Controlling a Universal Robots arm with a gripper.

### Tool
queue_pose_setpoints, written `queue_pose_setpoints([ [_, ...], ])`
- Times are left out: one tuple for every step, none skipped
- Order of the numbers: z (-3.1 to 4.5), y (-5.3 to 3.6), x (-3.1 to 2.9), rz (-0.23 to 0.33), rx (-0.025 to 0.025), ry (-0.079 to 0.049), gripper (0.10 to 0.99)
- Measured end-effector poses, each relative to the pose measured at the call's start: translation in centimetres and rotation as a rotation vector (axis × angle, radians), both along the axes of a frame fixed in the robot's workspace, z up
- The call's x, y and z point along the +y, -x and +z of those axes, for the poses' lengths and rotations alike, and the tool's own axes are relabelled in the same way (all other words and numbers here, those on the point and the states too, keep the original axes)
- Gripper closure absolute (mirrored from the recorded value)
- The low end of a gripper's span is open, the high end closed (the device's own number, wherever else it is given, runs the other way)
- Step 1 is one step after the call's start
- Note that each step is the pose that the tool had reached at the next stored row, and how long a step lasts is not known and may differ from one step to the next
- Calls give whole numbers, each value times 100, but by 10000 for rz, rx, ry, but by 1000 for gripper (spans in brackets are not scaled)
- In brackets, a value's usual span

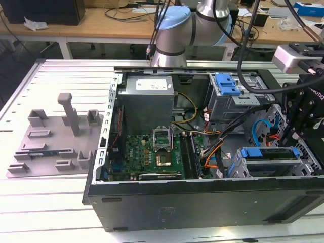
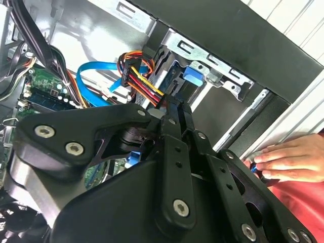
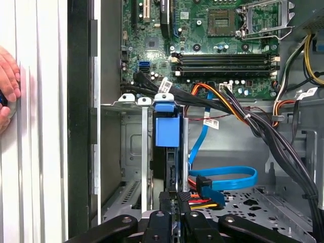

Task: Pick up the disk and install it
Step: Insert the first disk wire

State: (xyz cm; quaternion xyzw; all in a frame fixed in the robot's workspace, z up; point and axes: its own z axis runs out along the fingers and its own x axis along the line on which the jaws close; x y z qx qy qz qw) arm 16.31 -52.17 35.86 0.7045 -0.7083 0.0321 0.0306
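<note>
The disk [image 3: 167, 132] stands on edge in a slot of the metal drive cage [image 3: 131, 152] inside the open computer case. Its blue carrier bracket faces up. In the exterior view the disk [image 1: 268, 153] lies in the cage at the case's front corner, on the exterior view's right. My black gripper [image 3: 176, 196] is right behind the disk's near end, its two fingers close together with a small gap. I cannot tell if they touch the disk. The second wrist view shows the gripper [image 2: 174, 109] pointing at the blue bracket [image 2: 193, 76]. In the exterior view the gripper [image 1: 289, 136] hangs just above the cage.
Cable bundles [image 3: 238, 116] and a blue flat cable [image 3: 228, 178] run beside the cage. The motherboard [image 1: 152, 152] fills the case middle. A second cage with a blue part [image 1: 228, 83] sits farther back. A grey fixture plate [image 1: 55, 136] lies outside the case. A person's hand [image 2: 288, 159] rests on the table by the case.
</note>
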Motion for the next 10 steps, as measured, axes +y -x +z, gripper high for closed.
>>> queue_pose_setpoints([
  [0, 0, 6, -11, 0, 1, 922],
  [1, -1, 11, -28, 0, 1, 922],
  [0, 0, 12, -60, 0, 1, 922],
  [0, 0, 12, -90, 0, 1, 922],
  [0, -1, 13, -112, 0, 1, 922],
  [0, -1, 13, -129, 1, 0, 922],
  [-1, -7, 13, -173, 0, 0, 922],
  [-1, -12, 12, -224, 1, 0, 922],
  [-2, -13, 12, -276, 2, 0, 922],
  [-2, -15, 12, -320, 2, 1, 922],
])
